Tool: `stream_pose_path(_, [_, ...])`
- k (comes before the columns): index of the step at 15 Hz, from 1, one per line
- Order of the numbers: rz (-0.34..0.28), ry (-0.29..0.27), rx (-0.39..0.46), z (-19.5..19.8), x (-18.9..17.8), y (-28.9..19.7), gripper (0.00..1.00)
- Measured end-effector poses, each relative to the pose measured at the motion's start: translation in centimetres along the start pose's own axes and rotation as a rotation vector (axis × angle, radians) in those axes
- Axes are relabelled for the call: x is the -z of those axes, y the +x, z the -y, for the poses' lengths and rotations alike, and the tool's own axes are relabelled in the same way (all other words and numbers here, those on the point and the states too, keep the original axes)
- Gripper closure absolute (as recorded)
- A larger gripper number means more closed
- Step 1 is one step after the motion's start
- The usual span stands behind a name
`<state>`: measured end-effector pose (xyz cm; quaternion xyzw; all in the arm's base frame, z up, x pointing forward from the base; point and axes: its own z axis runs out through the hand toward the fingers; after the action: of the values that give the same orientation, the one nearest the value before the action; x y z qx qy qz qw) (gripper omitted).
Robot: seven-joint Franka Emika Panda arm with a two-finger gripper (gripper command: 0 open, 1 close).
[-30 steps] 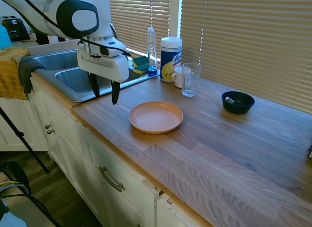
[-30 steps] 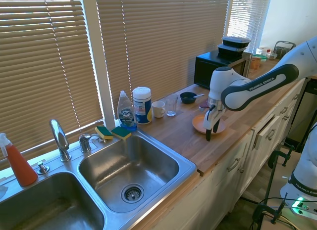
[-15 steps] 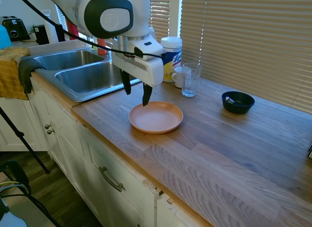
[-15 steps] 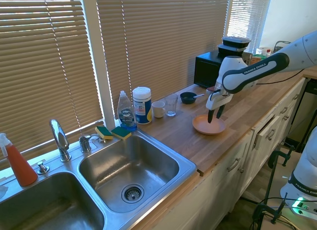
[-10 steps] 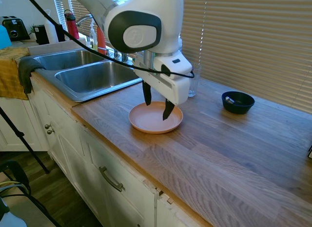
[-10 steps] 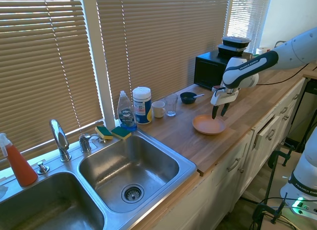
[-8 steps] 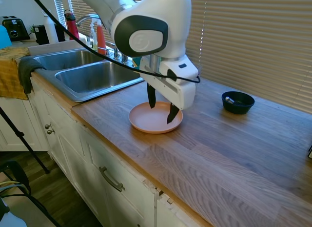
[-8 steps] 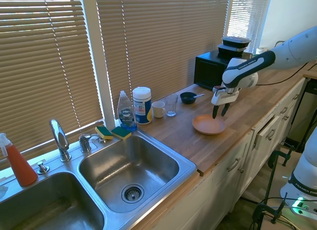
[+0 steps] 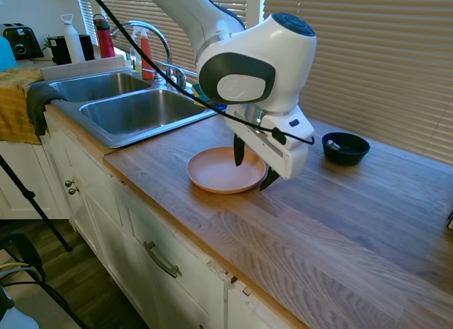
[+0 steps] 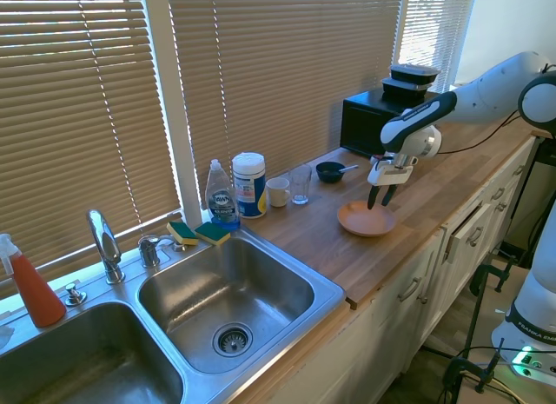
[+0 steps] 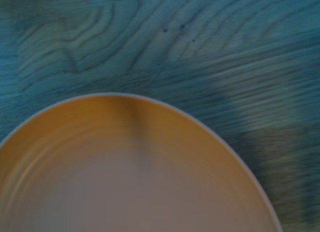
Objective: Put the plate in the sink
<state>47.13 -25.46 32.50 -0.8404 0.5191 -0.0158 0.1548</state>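
Observation:
The peach-orange plate (image 9: 218, 170) lies flat on the wooden counter, to the right of the sink (image 9: 101, 136) in the first exterior view. My gripper (image 9: 253, 165) hangs low over the plate's far-from-sink edge and is open. One dark finger stands over the plate's inside, the other just outside its rim. The second exterior view shows the gripper (image 10: 380, 196) above the plate (image 10: 360, 222), with the two-basin sink (image 10: 329, 289) to its left. Blurred, the plate (image 11: 125, 187) fills the lower part of the wrist view.
A dark bowl (image 9: 345, 148) sits further along the counter. By the window stand a glass (image 10: 301, 185), a mug (image 10: 278, 192), a wipes canister (image 10: 249, 185), a soap bottle (image 10: 221, 197) and sponges (image 10: 198, 234). A faucet (image 10: 104, 243) rises behind the sink.
The gripper has travelled from beside the sink across the plate to its far rim and come lower. It stays open. The plate has not moved.

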Motion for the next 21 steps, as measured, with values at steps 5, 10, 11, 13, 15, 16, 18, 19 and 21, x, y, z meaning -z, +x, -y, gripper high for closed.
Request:
stream_pose_path(5, [0.029,0.013,0.026,1.0,-1.3,0.5,1.0])
stream_pose_path(10, [0.041,0.03,0.045,1.9,-1.7,0.2,1.0])
stream_pose_path(11, [0.044,0.034,0.05,1.9,-1.8,0.2,1.0])
stream_pose_path(13, [0.048,0.037,0.054,2.0,-2.0,0.1,1.0])
stream_pose_path(15, [0.053,0.04,0.061,2.2,-2.3,0.0,1.0])
stream_pose_path(16, [0.055,0.04,0.066,2.2,-2.4,0.0,1.0])
stream_pose_path(18, [0.057,0.041,0.076,2.2,-2.6,-0.1,1.0])
stream_pose_path(19, [0.059,0.041,0.08,2.2,-2.7,-0.1,1.0])
stream_pose_path(21, [0.062,0.042,0.088,2.3,-2.9,-0.2,1.0])
